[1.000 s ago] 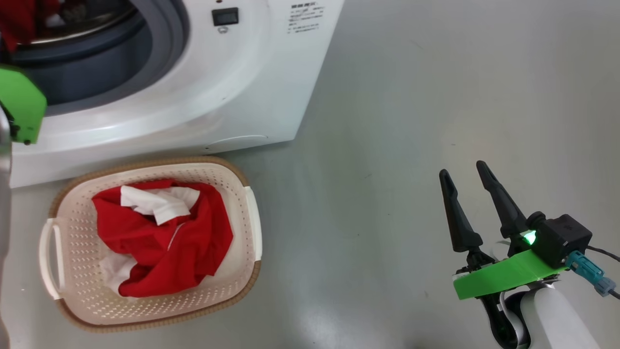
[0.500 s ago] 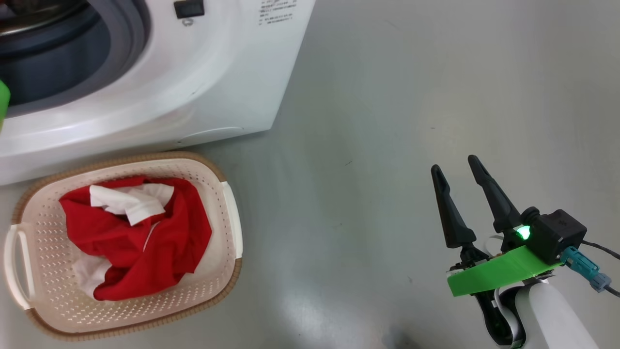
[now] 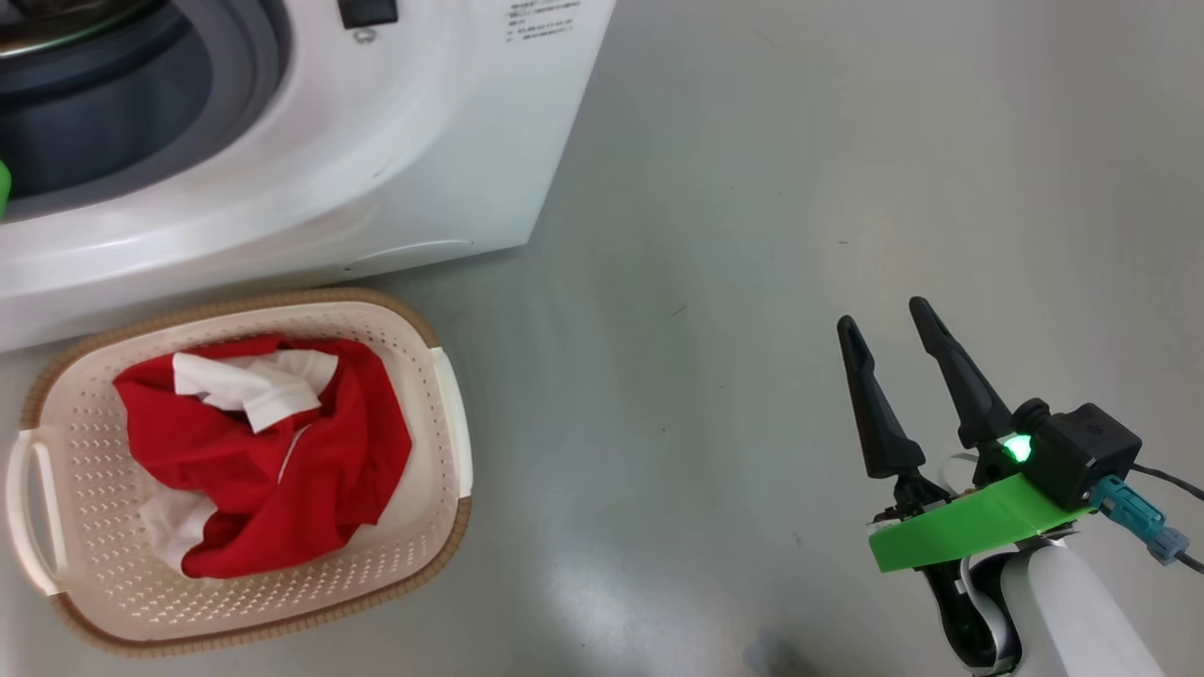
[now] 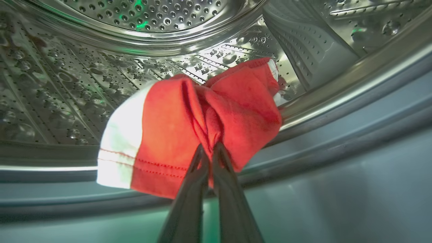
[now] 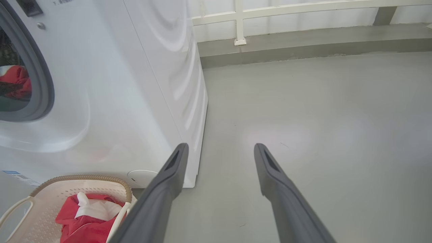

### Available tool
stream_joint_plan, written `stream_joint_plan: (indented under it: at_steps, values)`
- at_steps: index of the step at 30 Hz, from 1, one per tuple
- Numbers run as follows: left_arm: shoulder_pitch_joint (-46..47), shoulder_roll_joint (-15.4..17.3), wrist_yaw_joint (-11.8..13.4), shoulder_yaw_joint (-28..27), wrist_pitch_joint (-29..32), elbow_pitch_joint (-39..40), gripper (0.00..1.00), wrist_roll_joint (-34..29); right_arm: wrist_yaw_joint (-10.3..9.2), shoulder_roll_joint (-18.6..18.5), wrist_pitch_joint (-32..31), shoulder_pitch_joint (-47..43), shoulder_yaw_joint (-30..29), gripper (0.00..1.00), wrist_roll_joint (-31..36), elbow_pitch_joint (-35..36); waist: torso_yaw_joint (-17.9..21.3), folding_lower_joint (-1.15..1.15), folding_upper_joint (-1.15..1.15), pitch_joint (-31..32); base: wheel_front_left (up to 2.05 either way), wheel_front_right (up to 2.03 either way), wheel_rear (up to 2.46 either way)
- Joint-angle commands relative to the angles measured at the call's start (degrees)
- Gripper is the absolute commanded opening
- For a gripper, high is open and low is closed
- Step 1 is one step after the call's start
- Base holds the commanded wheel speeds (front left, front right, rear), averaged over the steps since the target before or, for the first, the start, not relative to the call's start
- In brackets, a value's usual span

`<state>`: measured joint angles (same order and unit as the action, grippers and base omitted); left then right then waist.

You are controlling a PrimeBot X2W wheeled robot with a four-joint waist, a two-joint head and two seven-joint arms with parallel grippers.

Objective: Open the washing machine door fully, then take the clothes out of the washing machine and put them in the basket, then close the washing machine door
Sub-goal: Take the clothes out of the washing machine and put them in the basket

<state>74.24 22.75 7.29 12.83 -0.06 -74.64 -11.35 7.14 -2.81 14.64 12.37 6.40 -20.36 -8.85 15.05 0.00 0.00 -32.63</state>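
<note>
red garment [image 4: 202, 114]: I see it inside the washing machine [image 3: 376, 141] drum [image 4: 67, 101], near the front lip.
left gripper [image 4: 210, 150]: fingers together, clamped on a fold of that garment.
other clothes [image 3: 263, 451]: in the basket [image 3: 235, 306], on the floor [image 3: 752, 188] just before the washing machine.
right gripper [image 3: 882, 315]: fingers apart, over the floor right of the washing machine.

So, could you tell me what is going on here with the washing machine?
The robot is emptying the washing machine. Its left tool is shut on a red garment with white trim inside the steel drum. More red clothes lie in the basket on the floor in front of the machine. The right tool is open and empty, off to the side above the floor.
</note>
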Motion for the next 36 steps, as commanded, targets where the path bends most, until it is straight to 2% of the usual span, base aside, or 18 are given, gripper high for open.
stream_joint_plan:
  at_steps: [1, 5, 10, 17, 26, 36]
  values:
    - [0.56, 2.96, 0.56, -0.91, -1.09, 0.89, 0.00, 0.66, 0.35, -0.07, 0.36, 0.88, 0.97, 1.00, -0.44, 1.34, -0.30, 0.00, 0.00, 0.26, 0.00, 0.00, 0.00]
    - [-0.35, 1.67, -0.53, -3.64, -5.79, 0.93, 0.00, 4.59, 0.35, -0.07, 0.36, 0.62, 0.53, 1.00, -0.23, 1.17, -1.27, 0.00, 0.00, 1.26, 0.00, 0.00, 0.00]
    - [-2.24, -1.16, -3.47, -9.03, -11.66, 0.97, 0.00, 11.76, 0.35, -0.07, 0.36, 0.21, 0.17, 1.00, 0.38, 0.95, -2.75, 0.00, 0.00, 2.80, 0.00, 0.00, 0.00]
    - [-6.31, -4.60, -8.96, -15.02, -14.80, 3.91, 0.00, 19.89, 0.35, -0.07, 0.36, -0.74, -0.29, 1.00, 1.36, 0.66, -4.67, 0.00, 0.00, 5.16, 0.00, 0.00, 0.00]
    - [-14.98, -8.65, -13.23, -20.57, -14.92, 17.40, 0.00, 26.25, 0.35, -0.07, 0.36, -2.28, -0.77, 1.00, 2.28, 0.20, -6.36, 0.00, 0.00, 7.81, 0.00, 0.00, 0.00]
    - [-26.20, -12.28, -14.63, -22.11, -14.93, 30.68, 0.00, 27.11, 0.35, -0.07, 0.36, -4.11, -1.65, 1.00, 3.40, 0.16, -7.79, 0.00, 0.00, 10.39, 0.00, 0.00, 0.00]
